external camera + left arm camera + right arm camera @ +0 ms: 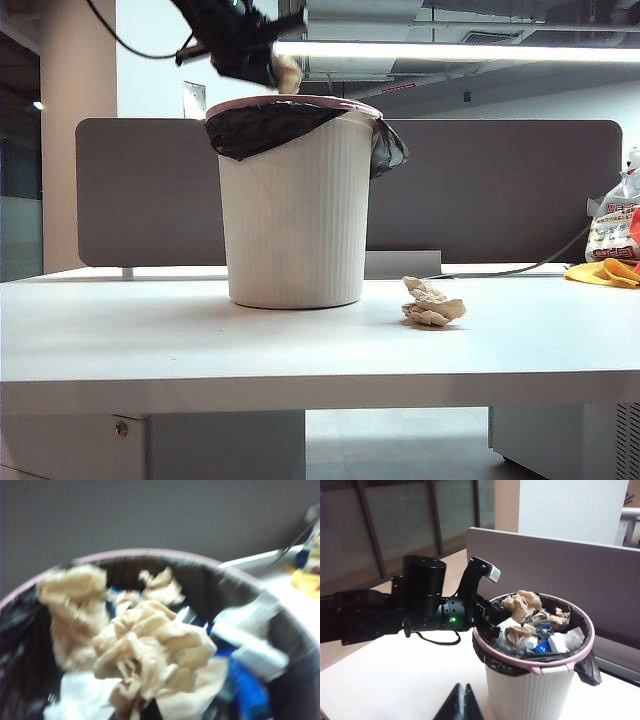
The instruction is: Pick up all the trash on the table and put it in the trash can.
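The ribbed off-white trash can (295,215) stands mid-table with a black liner over its pinkish rim (535,666). My left gripper (272,62) hangs over the can's mouth, shut on a crumpled brown paper wad (150,655); in the right wrist view that wad (521,605) sits just above the rim at the left gripper (492,619). Inside the can lie more brown paper (519,633), white scraps and blue wrappers. Another crumpled paper wad (432,302) lies on the table (150,340) to the right of the can. My right gripper (462,694) is shut and empty above the table, short of the can.
A snack bag (612,230) and a yellow object (605,271) lie at the table's far right, with a cable running behind them. The grey partition panel (500,190) stands along the back edge.
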Tool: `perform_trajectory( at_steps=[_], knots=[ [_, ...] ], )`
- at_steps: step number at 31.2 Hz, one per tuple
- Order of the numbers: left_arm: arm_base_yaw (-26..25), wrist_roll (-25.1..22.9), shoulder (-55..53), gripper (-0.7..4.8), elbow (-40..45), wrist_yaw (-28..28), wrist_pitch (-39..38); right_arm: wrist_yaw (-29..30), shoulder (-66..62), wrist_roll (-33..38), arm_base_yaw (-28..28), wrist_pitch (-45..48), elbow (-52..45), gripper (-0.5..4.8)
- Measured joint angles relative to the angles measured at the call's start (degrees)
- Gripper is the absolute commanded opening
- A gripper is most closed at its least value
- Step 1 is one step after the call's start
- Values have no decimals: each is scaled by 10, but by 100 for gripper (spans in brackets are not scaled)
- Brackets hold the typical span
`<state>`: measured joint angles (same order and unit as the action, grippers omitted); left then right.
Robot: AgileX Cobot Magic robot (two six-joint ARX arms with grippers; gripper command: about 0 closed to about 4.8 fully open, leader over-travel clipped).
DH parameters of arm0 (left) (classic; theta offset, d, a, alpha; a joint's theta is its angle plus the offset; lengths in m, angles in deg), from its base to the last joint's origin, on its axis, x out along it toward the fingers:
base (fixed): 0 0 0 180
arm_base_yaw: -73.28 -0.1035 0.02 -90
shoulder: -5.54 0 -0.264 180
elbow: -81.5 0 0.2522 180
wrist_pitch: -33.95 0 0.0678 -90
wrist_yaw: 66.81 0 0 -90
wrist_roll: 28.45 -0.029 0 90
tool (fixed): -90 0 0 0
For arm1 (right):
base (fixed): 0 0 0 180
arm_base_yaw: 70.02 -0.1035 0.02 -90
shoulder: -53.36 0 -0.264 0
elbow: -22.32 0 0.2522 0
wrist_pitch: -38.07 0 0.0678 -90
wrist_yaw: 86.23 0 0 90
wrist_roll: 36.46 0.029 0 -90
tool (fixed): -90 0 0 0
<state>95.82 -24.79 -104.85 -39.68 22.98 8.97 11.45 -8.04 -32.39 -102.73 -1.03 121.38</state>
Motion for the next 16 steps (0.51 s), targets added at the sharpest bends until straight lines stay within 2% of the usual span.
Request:
perform_trajectory(
  at_steps=[1, 2, 8, 13, 16],
  knots=[
    [-2, 0, -1, 439, 0, 0, -11, 0, 0, 0, 0, -3, 0, -5],
    [-2, 0, -1, 479, 0, 2, -19, 0, 0, 0, 0, -7, 0, -5],
    [1, -2, 3, 479, -16, 24, -21, 0, -1, 0, 0, -12, 0, -5],
    [1, 0, 6, 479, -39, 6, -52, 0, -4, 0, 0, -12, 0, -5],
    [1, 31, 18, 479, -51, -4, -87, 0, -4, 0, 0, -12, 0, -5]
  ],
)
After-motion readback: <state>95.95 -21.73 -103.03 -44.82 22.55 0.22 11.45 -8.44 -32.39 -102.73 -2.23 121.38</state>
